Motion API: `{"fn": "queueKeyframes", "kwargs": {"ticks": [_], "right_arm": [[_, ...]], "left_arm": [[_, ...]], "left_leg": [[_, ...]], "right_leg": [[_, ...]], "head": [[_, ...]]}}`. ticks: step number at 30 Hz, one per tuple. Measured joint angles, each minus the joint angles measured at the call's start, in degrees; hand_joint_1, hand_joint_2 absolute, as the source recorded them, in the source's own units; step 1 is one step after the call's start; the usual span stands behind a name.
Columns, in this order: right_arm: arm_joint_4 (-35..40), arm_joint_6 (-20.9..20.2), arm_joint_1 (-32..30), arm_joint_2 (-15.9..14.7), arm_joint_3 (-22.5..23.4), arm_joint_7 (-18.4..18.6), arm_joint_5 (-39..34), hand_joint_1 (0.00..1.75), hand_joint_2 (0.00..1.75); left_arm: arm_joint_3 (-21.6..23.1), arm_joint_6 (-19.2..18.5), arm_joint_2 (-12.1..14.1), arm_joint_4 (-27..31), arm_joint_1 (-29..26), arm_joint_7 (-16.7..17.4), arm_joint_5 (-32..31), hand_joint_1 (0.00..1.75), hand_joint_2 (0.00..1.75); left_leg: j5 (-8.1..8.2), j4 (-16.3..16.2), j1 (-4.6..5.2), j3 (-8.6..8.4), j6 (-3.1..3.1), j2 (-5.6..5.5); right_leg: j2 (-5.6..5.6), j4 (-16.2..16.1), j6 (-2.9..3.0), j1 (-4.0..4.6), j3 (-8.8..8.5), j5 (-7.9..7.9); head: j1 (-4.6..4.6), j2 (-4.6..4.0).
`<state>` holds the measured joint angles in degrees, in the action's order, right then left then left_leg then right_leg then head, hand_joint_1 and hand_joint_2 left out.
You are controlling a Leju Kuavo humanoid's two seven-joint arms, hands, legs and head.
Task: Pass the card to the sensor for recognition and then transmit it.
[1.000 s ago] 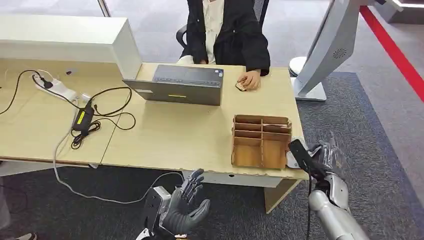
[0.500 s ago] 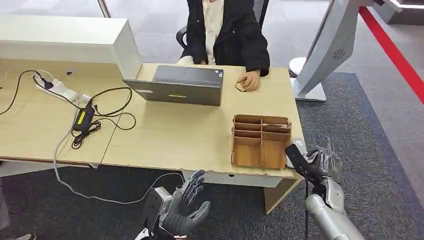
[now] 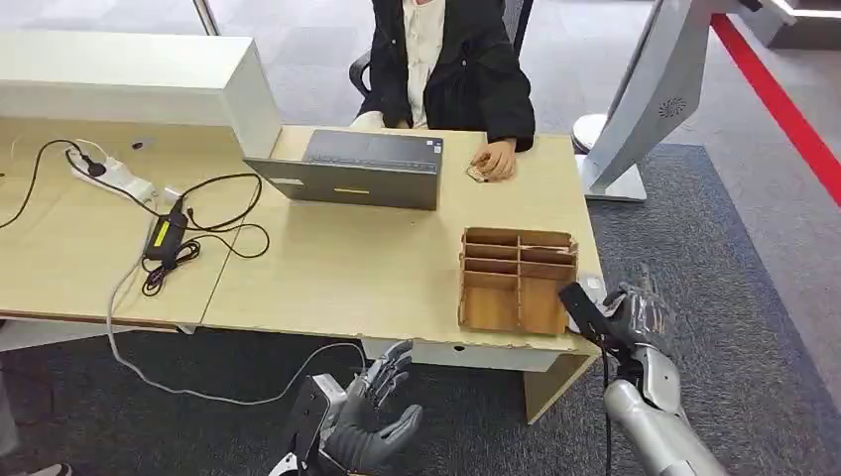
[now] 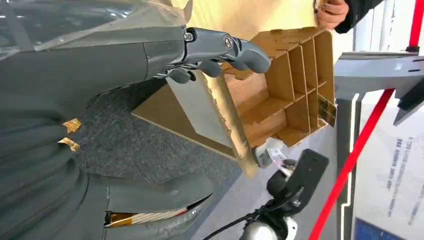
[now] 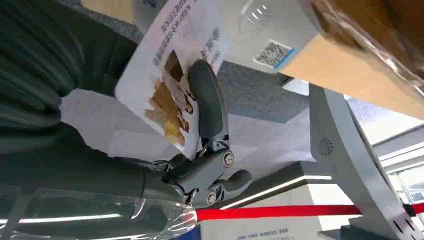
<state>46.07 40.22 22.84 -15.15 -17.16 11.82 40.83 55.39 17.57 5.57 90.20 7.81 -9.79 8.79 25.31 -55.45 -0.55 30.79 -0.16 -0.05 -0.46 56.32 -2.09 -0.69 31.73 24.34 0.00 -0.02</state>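
Card: the card (image 5: 172, 65) is white, printed with text and a brown picture. The right hand (image 5: 200, 165) grasps it, a grey finger (image 5: 207, 102) lying across its printed face. In the right wrist view it sits just off the corner of the desk, close to a white rectangular sensor (image 5: 270, 27) that carries a small code label. In the head view the card is too hidden behind the hand to make out.
Right hand: seen from the head view, the right hand (image 3: 635, 312) is raised just beside the near right corner of the desk (image 3: 377, 268), at about desk height, with a black camera block on its wrist.
Sensor: in the head view it shows as a small white box (image 3: 592, 288) on the desk corner, between the organiser and the right hand.
Organiser: a wooden organiser (image 3: 518, 280) with several compartments lies on the desk, just beside the sensor.
Left hand: the left hand (image 3: 377, 426) is released, its fingers spread with nothing in them, palm facing sideways, below the front edge of the desk and well apart from the organiser.
Laptop: a grey laptop (image 3: 352, 169) stands at the far side of the desk from the organiser.
Person: a person (image 3: 446, 59) in a dark jacket sits behind the desk, one hand (image 3: 493, 159) resting on it beside the laptop.
Cables: a white power strip (image 3: 114, 174) and black cables (image 3: 188, 233) lie on the desk, on the laptop's far side from the organiser.
Stand: a white stand (image 3: 655, 89) rises from the carpet past the desk's far right corner.
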Motion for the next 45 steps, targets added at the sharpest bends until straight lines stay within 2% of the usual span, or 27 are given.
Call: {"fn": "queueKeyframes", "kwargs": {"ticks": [6, 14, 22, 27, 31, 36, 39, 45], "right_arm": [[4.16, -0.2, -0.12, -0.92, -0.18, 1.75, -0.02, 1.75, 1.75], [8.51, -0.07, -0.13, -1.66, -0.31, 1.18, 1.73, 1.75, 1.75], [16.61, -2.14, 3.15, -3.1, -0.57, 3.41, 3.28, 1.75, 1.75], [19.35, -3.02, 5.81, -3.06, -1.44, 1.56, 4.2, 1.75, 1.75], [20.0, -5.23, 10.27, -2.6, -3.15, 0.29, 5.68, 1.75, 1.75], [18.56, -10.09, 17.88, -0.29, -6.92, -0.37, 9.0, 1.75, 1.75], [14.29, -11.87, 23.84, 2.19, -9.97, -0.37, 11.0, 1.75, 1.75], [3.06, -13.53, 32.78, 7.33, -14.23, -0.52, 9.7, 1.75, 1.75]], "left_arm": [[0.0, -0.11, 0.02, 0.31, -0.01, 0.11, -0.13, 0.0, 1.75], [0.0, -0.55, 0.02, 0.33, 0.0, 0.11, -0.18, 0.0, 1.75], [0.0, -1.49, 0.0, 0.33, 0.55, 0.11, -0.44, 0.0, 1.75], [0.0, -2.19, -0.2, 0.22, 1.22, -0.04, -0.29, 0.0, 1.75], [0.0, -4.9, -0.85, -0.28, 1.73, -1.05, 0.22, 0.0, 1.75], [0.28, -7.3, -1.99, -1.24, 3.34, -2.05, 1.42, 0.0, 1.75], [0.94, -8.18, -2.58, -1.99, 4.5, -2.38, 2.34, 0.0, 1.75], [2.14, -8.42, -3.98, -3.19, 5.52, -2.73, 2.6, 0.0, 1.75]], "left_leg": [[-0.01, 0.0, 0.01, 0.02, 0.02, -0.01], [0.0, 0.0, 0.01, 0.08, 0.02, -0.01], [-0.01, 0.0, 0.01, 0.07, 0.02, -0.01], [-0.01, 0.0, 0.01, 0.09, 0.02, -0.01], [-0.01, 0.0, 0.01, 0.14, 0.02, -0.01], [-0.04, 0.0, 0.01, 0.18, 0.01, -0.01], [-0.07, 0.0, 0.0, 0.19, -0.02, -0.01], [-0.08, 0.0, 0.0, 0.23, -0.02, -0.05]], "right_leg": [[0.0, 0.0, -0.01, -0.01, 0.03, 0.0], [0.0, 0.02, -0.01, -0.01, 0.07, 0.0], [0.0, 0.01, -0.01, -0.02, 0.06, 0.0], [0.0, 0.04, -0.01, -0.02, 0.07, 0.0], [0.0, 0.06, -0.01, -0.02, 0.11, -0.01], [0.0, 0.1, 0.0, -0.01, 0.13, -0.01], [0.0, 0.12, 0.02, -0.01, 0.18, -0.02], [-0.03, 0.12, 0.02, 0.0, 0.18, -0.02]], "head": [[0.0, 0.0], [0.0, 0.0], [0.0, 0.0], [-0.02, 0.0], [0.0, 0.0], [0.0, 0.0], [0.0, 0.0], [0.0, 0.0]]}}
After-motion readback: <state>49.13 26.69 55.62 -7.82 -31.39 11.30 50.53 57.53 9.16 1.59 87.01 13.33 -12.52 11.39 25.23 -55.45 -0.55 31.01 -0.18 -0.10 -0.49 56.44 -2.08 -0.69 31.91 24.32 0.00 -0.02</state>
